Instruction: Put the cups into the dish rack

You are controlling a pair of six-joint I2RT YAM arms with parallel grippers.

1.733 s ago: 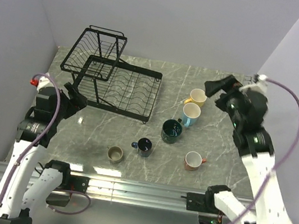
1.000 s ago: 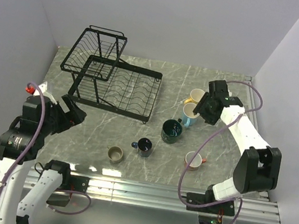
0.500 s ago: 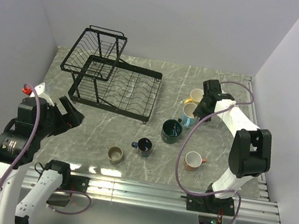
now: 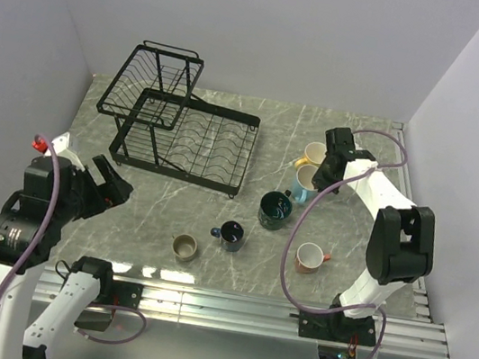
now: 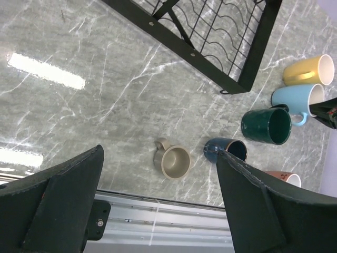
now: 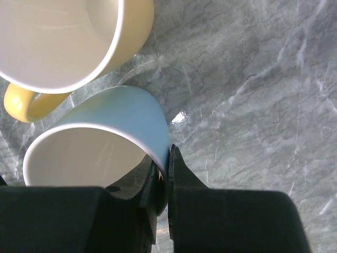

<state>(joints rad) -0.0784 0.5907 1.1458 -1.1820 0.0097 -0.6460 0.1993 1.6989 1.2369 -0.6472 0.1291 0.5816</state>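
Note:
Six cups stand on the marble table. In the top view they are yellow (image 4: 317,154), light blue (image 4: 303,186), dark teal (image 4: 275,210), navy (image 4: 231,234), olive-brown (image 4: 184,246) and salmon-red (image 4: 307,258). My right gripper (image 4: 319,175) is shut on the light blue cup's (image 6: 100,139) rim, one finger inside and one outside, right beside the yellow cup (image 6: 68,37). The left gripper (image 4: 110,179) hangs open and empty, high over the table's near left. The olive-brown cup (image 5: 174,161) lies far below it. The black wire dish rack (image 4: 249,154) holds nothing.
The left wrist view also takes in the navy cup (image 5: 226,150), the teal cup (image 5: 266,125) and a corner of the rack (image 5: 192,54). A metal rail (image 4: 219,308) runs along the table's near edge. Grey walls close in on the back, left and right.
My right gripper has closed onto the light blue cup's rim after settling over it. The left arm has drifted slightly toward the near edge, its jaws staying wide.

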